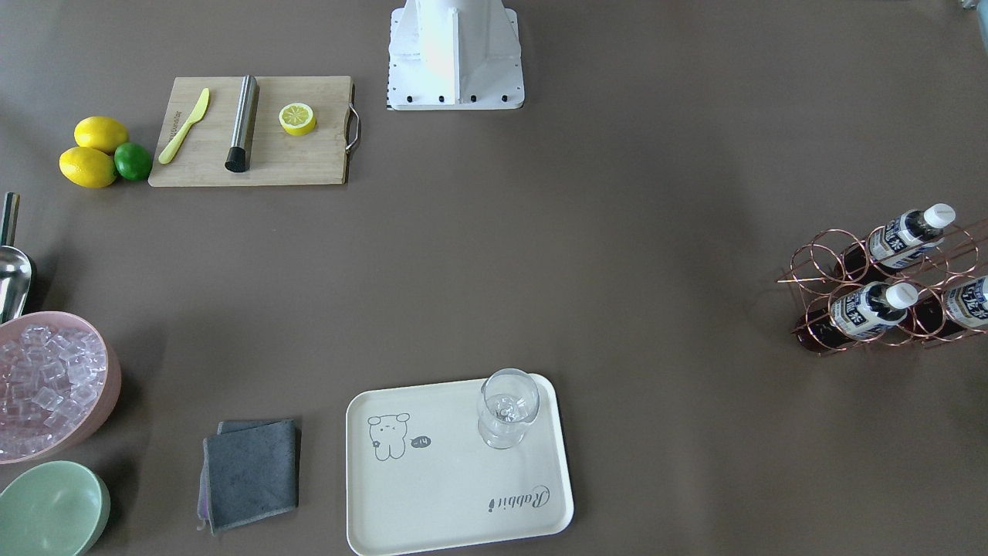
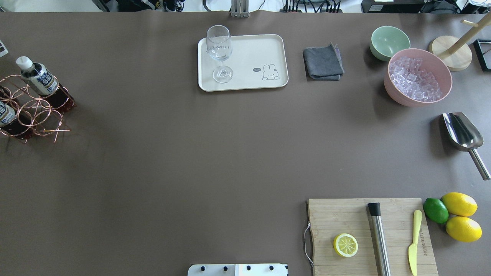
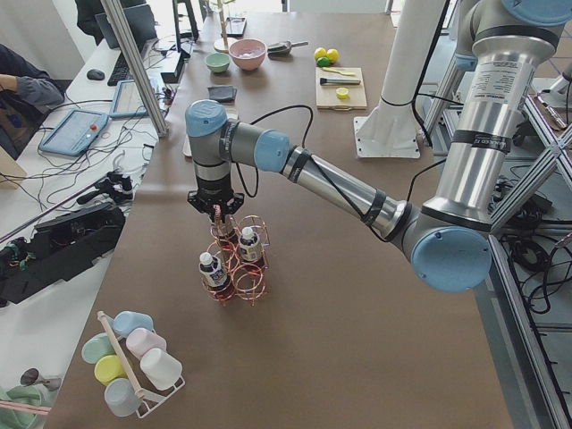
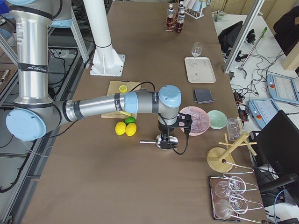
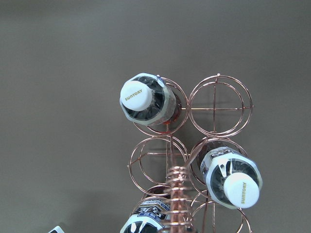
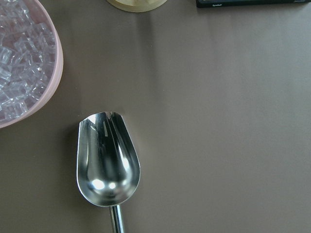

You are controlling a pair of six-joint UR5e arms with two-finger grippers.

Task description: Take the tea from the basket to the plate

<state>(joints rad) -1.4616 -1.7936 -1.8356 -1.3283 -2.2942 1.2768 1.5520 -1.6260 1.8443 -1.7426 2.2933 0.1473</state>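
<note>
Brown matte table [image 2: 191,153], cluttered desks [image 3: 54,179] alongside; left arm [image 3: 340,183], right arm [image 4: 98,106]: jaws' opening indiscernible.

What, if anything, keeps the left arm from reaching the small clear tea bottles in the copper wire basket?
Probably nothing: yes. The left gripper hangs above the copper wire basket, and the tea bottles stand upright in it, white caps free. The coiled handle might crowd it.

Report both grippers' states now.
Left gripper: cannot tell; over the basket.
Right gripper: cannot tell; over the scoop.
</note>
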